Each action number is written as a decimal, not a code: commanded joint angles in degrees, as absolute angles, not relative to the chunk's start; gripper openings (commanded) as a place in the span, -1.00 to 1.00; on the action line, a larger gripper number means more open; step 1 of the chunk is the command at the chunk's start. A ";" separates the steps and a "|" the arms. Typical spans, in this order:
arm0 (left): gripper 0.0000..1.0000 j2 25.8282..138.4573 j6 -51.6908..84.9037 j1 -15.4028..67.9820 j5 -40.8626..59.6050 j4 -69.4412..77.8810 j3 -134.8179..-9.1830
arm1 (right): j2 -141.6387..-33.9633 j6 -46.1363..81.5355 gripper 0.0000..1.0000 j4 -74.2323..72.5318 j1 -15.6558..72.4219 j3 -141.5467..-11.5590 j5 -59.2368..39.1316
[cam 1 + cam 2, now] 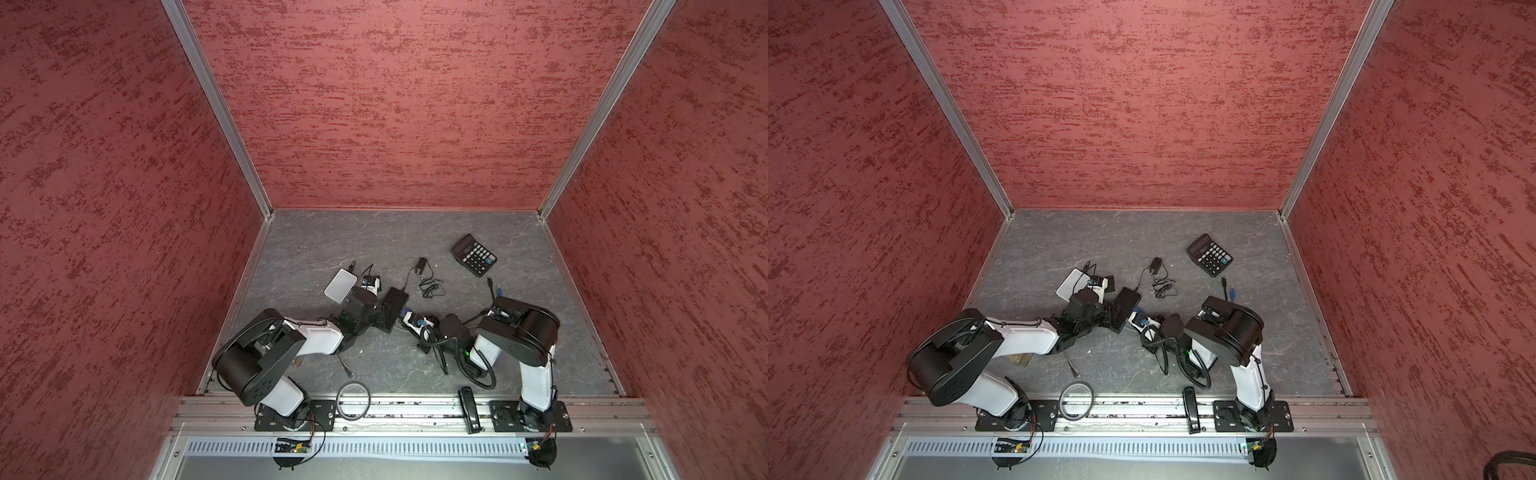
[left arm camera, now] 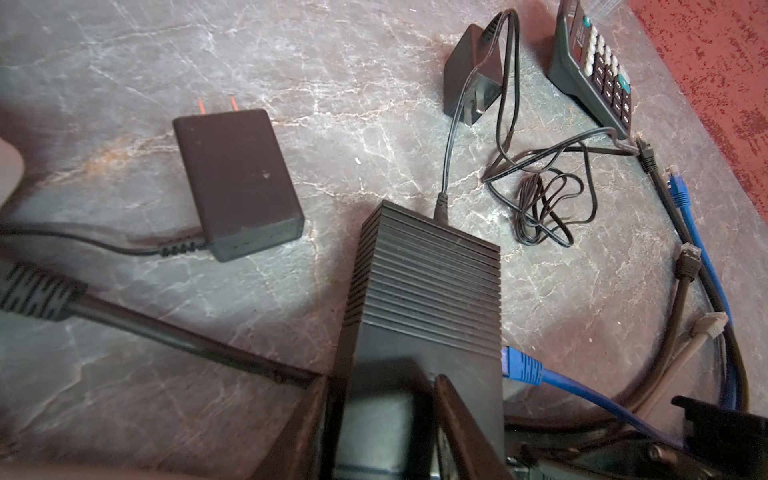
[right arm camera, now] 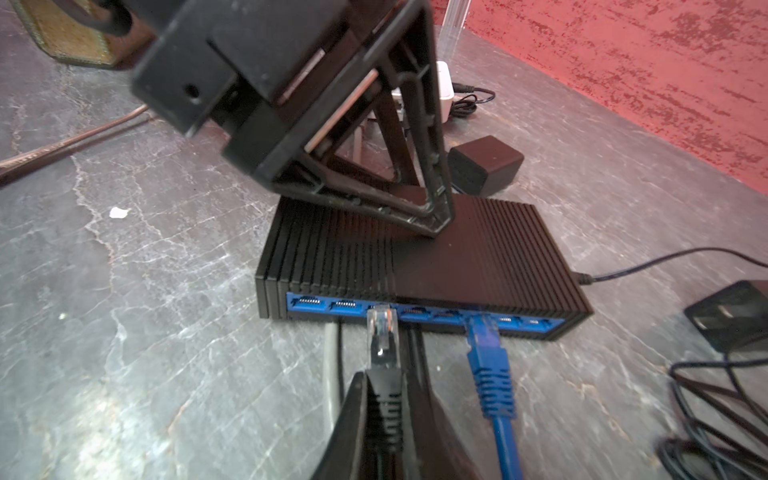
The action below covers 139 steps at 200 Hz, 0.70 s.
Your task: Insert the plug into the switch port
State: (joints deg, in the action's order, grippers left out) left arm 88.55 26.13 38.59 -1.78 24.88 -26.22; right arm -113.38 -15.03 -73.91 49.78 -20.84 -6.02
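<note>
Partly done: black plug pinched in right gripper, clear tip right at a blue port, not yet seated. Switch braced at 12 o'clock of plug, pressed from above by left gripper. Blue cable already plugged in, 3 o'clock of plug. Left: final push home.

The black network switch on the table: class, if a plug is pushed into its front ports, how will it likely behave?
The switch looks small and probably light, so it may slide on the smooth table. The left tool presses on its top, likely bracing it. Its low, flat shape makes tipping unlikely.
</note>
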 commanded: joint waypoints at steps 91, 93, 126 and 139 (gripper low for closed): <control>-0.21 94.66 25.93 44.93 12.89 24.48 -27.69 | -112.44 -12.74 -1.00 -77.39 50.10 -26.72 -4.58; -0.21 94.66 25.93 44.92 12.93 24.44 -27.62 | -112.42 -12.85 -1.00 -77.25 50.10 -26.72 -4.86; -0.21 94.75 25.92 44.51 12.73 23.85 -27.67 | -111.37 -12.57 -1.00 -77.80 50.64 -26.10 -9.30; -0.21 94.88 26.08 44.47 12.46 23.69 -27.86 | -110.97 -12.97 -1.00 -76.77 51.38 -26.40 -9.66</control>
State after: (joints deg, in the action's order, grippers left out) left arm 91.88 25.21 39.24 -3.79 28.23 -27.66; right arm -113.08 -13.28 -72.84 49.08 -21.37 -5.02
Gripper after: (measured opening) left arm 0.397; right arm 0.134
